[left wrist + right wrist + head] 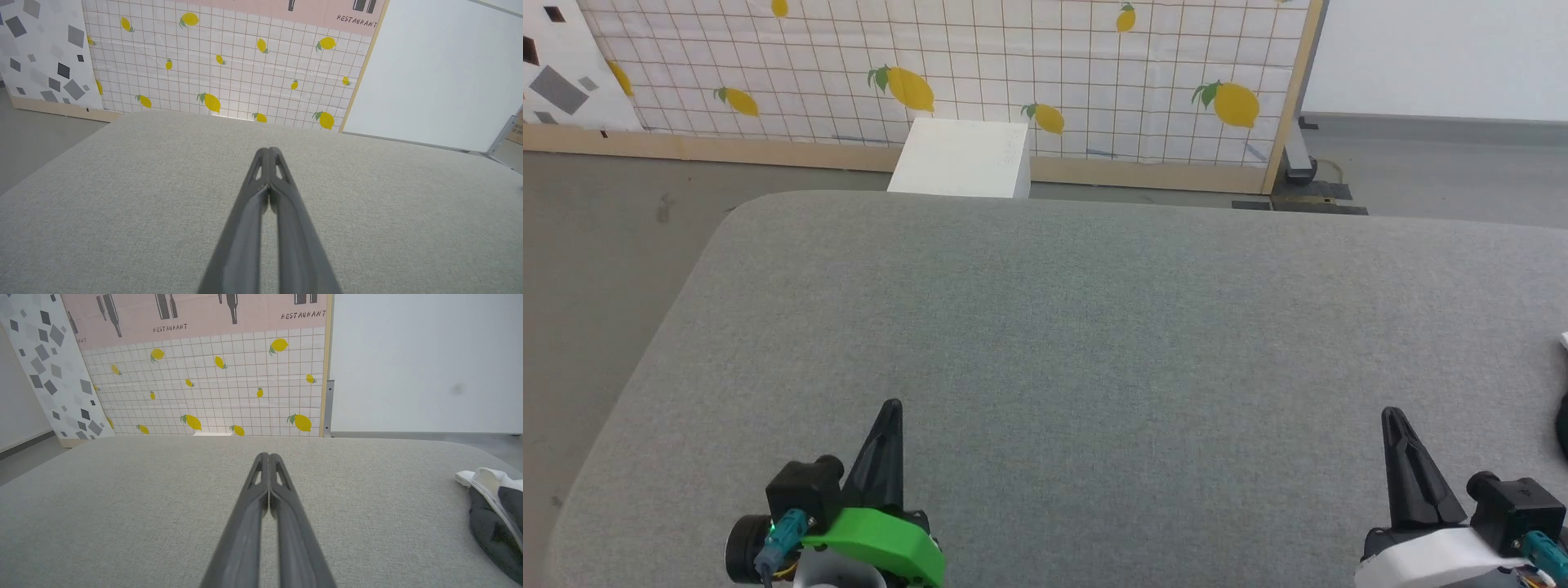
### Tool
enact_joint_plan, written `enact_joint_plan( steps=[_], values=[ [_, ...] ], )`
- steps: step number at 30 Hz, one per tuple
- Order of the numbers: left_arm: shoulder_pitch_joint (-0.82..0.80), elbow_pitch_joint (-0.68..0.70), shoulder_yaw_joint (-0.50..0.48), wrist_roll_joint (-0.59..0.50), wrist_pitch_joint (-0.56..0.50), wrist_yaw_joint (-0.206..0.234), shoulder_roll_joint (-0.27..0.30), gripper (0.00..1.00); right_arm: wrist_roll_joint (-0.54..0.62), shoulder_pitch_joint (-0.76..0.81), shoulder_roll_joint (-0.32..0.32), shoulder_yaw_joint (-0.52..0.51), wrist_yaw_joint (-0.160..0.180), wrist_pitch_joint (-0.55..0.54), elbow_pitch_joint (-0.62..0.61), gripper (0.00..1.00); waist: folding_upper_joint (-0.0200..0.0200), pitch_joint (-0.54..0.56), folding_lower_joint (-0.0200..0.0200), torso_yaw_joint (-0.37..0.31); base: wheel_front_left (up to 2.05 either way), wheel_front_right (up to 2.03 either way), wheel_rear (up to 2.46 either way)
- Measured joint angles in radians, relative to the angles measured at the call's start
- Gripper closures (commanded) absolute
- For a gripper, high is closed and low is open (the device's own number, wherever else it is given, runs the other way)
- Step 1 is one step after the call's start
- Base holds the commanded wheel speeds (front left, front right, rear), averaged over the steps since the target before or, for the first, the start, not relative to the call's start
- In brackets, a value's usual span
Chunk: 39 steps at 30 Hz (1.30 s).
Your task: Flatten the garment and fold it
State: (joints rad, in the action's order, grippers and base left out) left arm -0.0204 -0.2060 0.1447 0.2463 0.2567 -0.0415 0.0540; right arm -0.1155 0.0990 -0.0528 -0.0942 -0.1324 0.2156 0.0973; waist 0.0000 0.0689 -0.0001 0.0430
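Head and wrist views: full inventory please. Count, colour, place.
table: 1, grey fabric top, across the middle
garment: 1, white and black, bunched at the table's right edge
box: 1, white, on the floor behind the table's far edge
lemon panel: 1, white grid with yellow lemons, at the back
speckled panel: 1, white with grey shapes, back left
wall: 1, plain white, back right
floor: grey, around the table
left end effector: 1, dark fingers on green mount, shut, lower left
right end effector: 1, dark fingers on white mount, shut, lower right
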Motion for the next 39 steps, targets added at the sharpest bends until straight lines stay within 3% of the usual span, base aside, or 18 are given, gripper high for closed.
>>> enact_joint_plan(
  steps=[39],
  values=[
    [0.0,0.055,-0.038,-0.055,-0.071,0.008,0.0,1.0,0.028,-0.014,0.0,0.025,0.0,-0.059,-0.02,1.0,0.0,-0.021,0.0,-0.013,0.0,0.0,0.0]
  ],
)
